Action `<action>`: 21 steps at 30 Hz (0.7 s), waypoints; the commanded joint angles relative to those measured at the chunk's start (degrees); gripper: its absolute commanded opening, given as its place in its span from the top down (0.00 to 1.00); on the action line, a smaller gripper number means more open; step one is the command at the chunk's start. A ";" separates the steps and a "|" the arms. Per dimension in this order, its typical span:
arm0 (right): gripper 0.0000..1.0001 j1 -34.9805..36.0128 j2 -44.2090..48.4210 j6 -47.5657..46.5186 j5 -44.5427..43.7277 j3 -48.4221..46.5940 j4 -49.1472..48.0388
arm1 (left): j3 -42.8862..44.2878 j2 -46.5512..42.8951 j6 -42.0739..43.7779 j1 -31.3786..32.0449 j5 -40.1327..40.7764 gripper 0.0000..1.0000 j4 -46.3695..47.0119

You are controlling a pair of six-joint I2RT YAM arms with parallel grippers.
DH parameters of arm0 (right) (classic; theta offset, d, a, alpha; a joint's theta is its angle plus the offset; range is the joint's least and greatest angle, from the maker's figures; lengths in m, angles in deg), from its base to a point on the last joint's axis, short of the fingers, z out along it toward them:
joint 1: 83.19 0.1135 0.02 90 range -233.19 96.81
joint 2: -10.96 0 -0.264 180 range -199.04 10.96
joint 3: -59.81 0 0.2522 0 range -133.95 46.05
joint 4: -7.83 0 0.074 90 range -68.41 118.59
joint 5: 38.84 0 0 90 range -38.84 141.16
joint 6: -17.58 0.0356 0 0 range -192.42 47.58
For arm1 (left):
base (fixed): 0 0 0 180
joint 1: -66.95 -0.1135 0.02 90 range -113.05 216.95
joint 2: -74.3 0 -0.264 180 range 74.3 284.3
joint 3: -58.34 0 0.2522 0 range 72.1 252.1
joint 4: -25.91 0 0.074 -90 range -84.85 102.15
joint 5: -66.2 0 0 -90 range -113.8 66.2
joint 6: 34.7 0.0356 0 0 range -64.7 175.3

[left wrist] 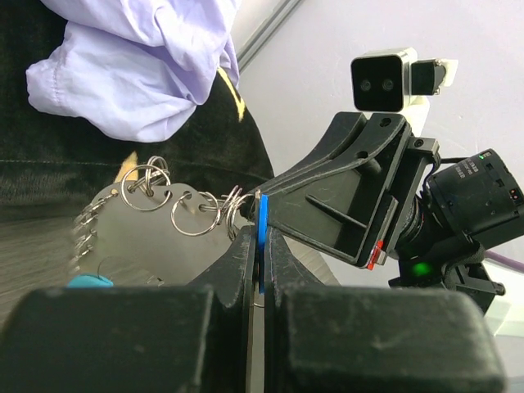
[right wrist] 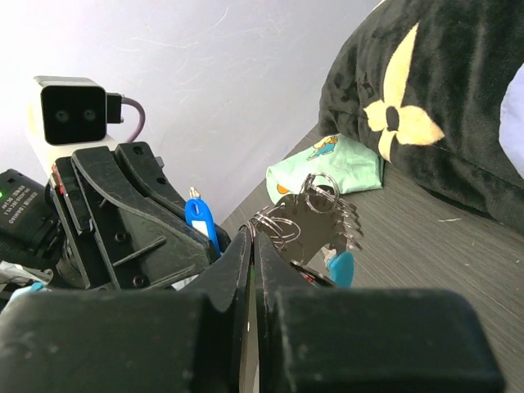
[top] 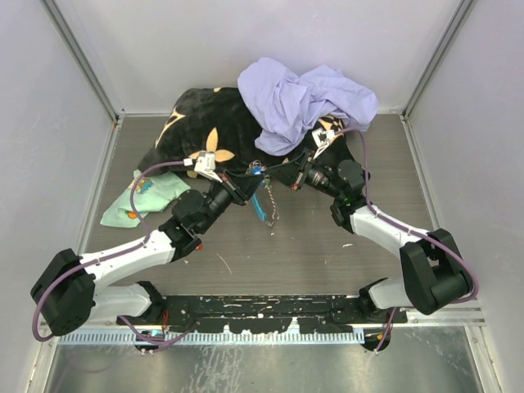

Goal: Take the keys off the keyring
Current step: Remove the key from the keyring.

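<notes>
The keyring (top: 268, 205) hangs between my two grippers above the table, its silver chain and light-blue piece drooping down. In the right wrist view it is a flat metal plate (right wrist: 315, 223) carrying several split rings. My left gripper (left wrist: 260, 233) is shut on the blue tag (left wrist: 261, 225) of a key; that blue-tagged key (right wrist: 199, 221) stands upright in its fingers. My right gripper (right wrist: 252, 237) is shut on a split ring at the plate's edge. The two grippers almost touch, left gripper (top: 244, 182) and right gripper (top: 286, 176). Other keys are hidden.
A black blanket with yellow flowers (top: 205, 123) lies at the back, with a lilac cloth (top: 303, 98) heaped on it. A mint-green cloth (top: 147, 196) lies at the left, beside my left arm. Grey walls enclose the table.
</notes>
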 commanded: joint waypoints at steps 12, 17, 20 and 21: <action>0.99 -0.97 2.55 0.80 2.35 0.68 -8.02 | 0.42 -10.31 3.74 -1.41 -0.38 1.00 -5.09; 0.97 -0.96 3.07 1.02 5.39 0.77 -9.31 | 2.05 -10.89 3.94 -2.56 -4.37 1.00 -6.89; 0.93 -0.93 3.80 -0.43 7.01 0.82 -8.40 | 3.71 -11.44 4.65 -3.05 -6.38 1.00 -9.22; 0.91 -0.92 4.12 -1.62 7.74 0.69 -7.79 | 4.18 -11.66 4.99 -3.15 -7.07 1.00 -10.03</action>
